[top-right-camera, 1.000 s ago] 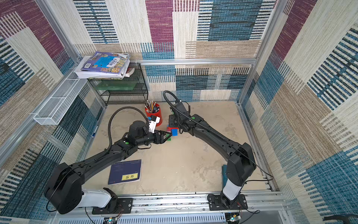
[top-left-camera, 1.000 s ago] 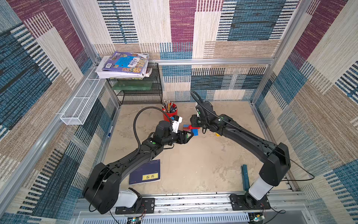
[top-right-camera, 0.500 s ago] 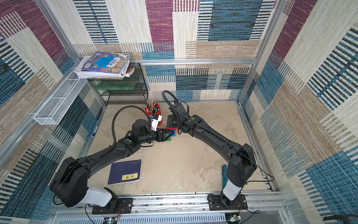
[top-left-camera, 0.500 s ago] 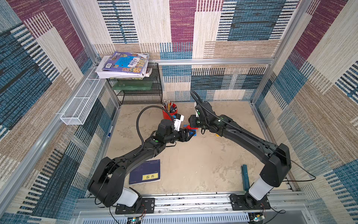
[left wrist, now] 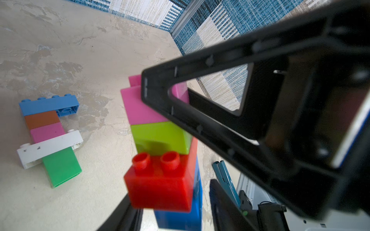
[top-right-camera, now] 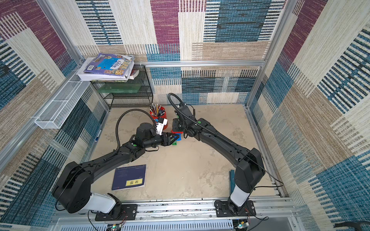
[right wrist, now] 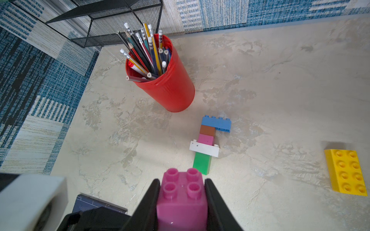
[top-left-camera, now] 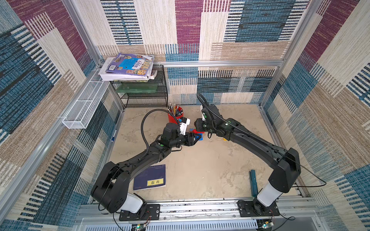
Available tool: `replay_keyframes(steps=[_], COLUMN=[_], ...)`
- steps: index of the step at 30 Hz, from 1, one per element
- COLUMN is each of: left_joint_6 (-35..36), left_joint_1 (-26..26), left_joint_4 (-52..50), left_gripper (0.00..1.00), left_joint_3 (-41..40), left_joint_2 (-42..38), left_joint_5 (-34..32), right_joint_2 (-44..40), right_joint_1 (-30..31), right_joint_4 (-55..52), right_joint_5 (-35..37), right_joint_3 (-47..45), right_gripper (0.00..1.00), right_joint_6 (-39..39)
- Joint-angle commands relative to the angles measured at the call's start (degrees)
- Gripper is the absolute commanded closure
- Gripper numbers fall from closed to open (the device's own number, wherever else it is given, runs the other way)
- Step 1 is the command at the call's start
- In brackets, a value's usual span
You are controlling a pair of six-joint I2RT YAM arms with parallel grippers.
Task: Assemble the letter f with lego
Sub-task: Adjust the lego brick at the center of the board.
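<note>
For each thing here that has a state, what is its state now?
stack: bricks joined, held
right claw: shut on stack's pink end
left claw: flanks stack's blue end, grip unclear
brick figure: five bricks together, lying flat
yellow brick: loose, studs up
pencil cup: upright, full
notebook: closed

left arm (top-right-camera: 124,154) and right arm (top-right-camera: 220,144) met at a red-and-blue lego stack (top-right-camera: 178,136) beside a red pencil cup (top-right-camera: 163,118).

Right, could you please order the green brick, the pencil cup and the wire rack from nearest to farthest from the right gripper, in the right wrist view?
1. Green brick: just ahead of the right gripper.
2. Pencil cup: in the middle, further back.
3. Wire rack: farthest, at the back.
</note>
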Motion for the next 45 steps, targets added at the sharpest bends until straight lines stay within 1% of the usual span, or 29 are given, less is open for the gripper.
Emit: replay_keyframes(steps=[1, 6, 9, 14, 18, 23, 28, 33, 37, 41, 45], left_joint_6=[-0.73, -0.73, -0.63, -0.39, -0.07, 0.57, 1.51, 4.94, 8.78, 11.98, 14.7], left_joint_1=[-0.03, -0.07, -0.07, -0.03, -0.06, -0.03, -0.02, -0.07, -0.19, -0.25, -0.56], left_joint_4=[2.79, 3.03, 3.02, 3.16, 3.1, 3.34, 3.69, 3.4, 3.24, 6.12, 10.22], left_gripper=[0.48, 0.54, 0.58, 0.62, 0.63, 0.64, 0.66, 0.67, 0.68, 0.69, 0.69], left_joint_3=[0.36, 0.36, 0.46, 0.44, 0.44, 0.16, -0.18, -1.0, -2.29, -4.46, -6.87], left_joint_2=[0.25, 0.3, 0.27, 0.12, 0.05, -0.04, -0.31, -1.26, -2.16, -2.03, -0.86], left_joint_5=[1.02, 1.19, 1.23, 1.2, 1.12, 1.44, 1.74, 1.63, 0.04, -1.25, -3.12], right_joint_2=[0.23, 0.23, 0.32, 0.32, 0.28, 0.01, -0.08, -0.32, -1.33, -3.31, -5.99], right_joint_1=[0.07, 0.07, 0.1, 0.07, 0.08, -0.02, -0.11, -0.41, -0.96, -1.32, -1.43], right_joint_4=[1.32, 1.22, 1.22, 1.0, 0.8, 0.36, 0.03, -0.84, -2.46, -5.08, -6.94], right_joint_5=[-0.31, -0.27, -0.28, -0.21, 0.0, 0.34, 0.18, 0.07, -0.85, -1.49, -2.79], right_joint_3=[0.52, 0.52, 0.52, 0.7, 0.87, 1.18, 1.48, 1.95, 2.78, 3.41, 2.58], right_gripper=[0.64, 0.61, 0.57, 0.53, 0.5, 0.41, 0.37, 0.34, 0.31, 0.27, 0.22], right_joint_6=[0.36, 0.36, 0.36, 0.36, 0.36, 0.36, 0.27, 0.02, -1.16, -3.06, -5.28])
